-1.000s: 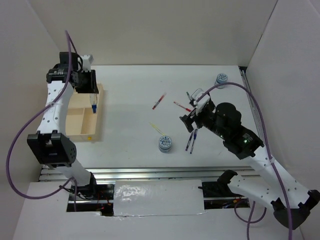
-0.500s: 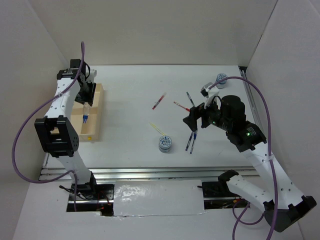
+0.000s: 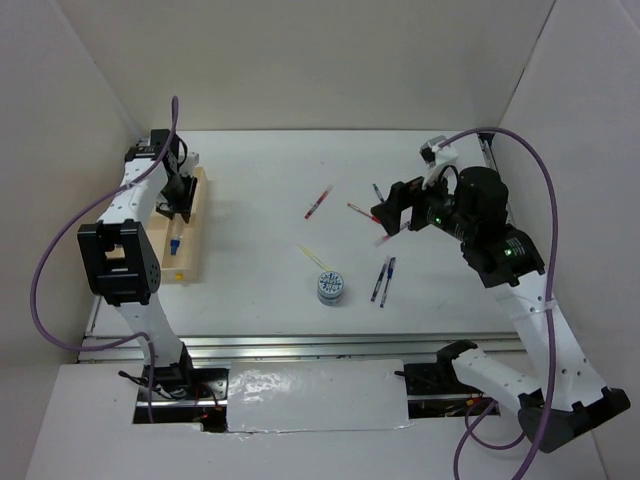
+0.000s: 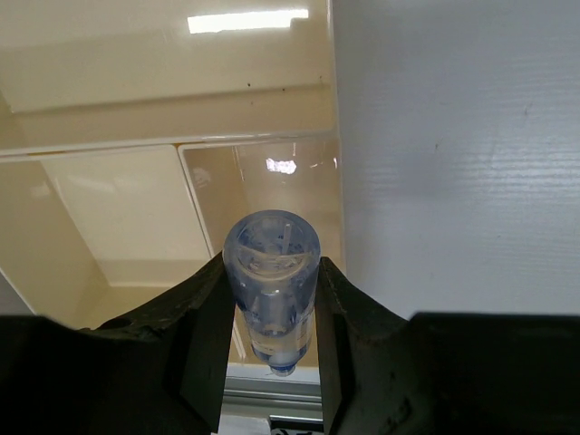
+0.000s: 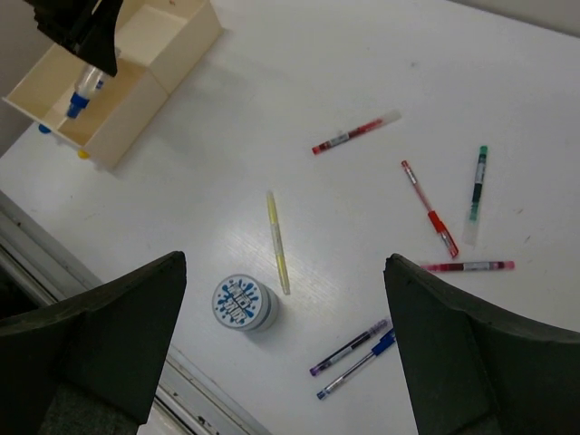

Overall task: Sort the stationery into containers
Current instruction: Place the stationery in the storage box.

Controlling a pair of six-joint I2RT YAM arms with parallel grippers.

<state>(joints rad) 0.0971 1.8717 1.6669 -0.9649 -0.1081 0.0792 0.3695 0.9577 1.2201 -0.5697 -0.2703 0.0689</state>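
My left gripper point(image 4: 272, 313) is shut on a small clear bottle point(image 4: 270, 263), blue cap pointing down, held over the light-wood tray point(image 4: 136, 208). In the top view the bottle point(image 3: 176, 241) hangs at the tray point(image 3: 186, 262) on the far left. My right gripper point(image 5: 283, 272) is wide open, high above the table, holding nothing. Below it lie a blue-and-white roll point(image 5: 243, 303), a yellow pen point(image 5: 277, 241), a purple pen point(image 5: 349, 347) and a blue pen point(image 5: 355, 364). Red pens point(image 5: 355, 133) point(image 5: 430, 208) and a green pen point(image 5: 477, 190) lie farther off.
A pink-red pen point(image 5: 467, 266) lies near the right finger point(image 5: 471, 362). The roll point(image 3: 330, 288) sits near the table's front, with an aluminium rail point(image 3: 300, 345) along that edge. White walls enclose the table at the back and both sides.
My right arm has risen and swung back to the right, away from the pens, jaws a touch wider. The left arm has shifted over the tray with the bottle still held.
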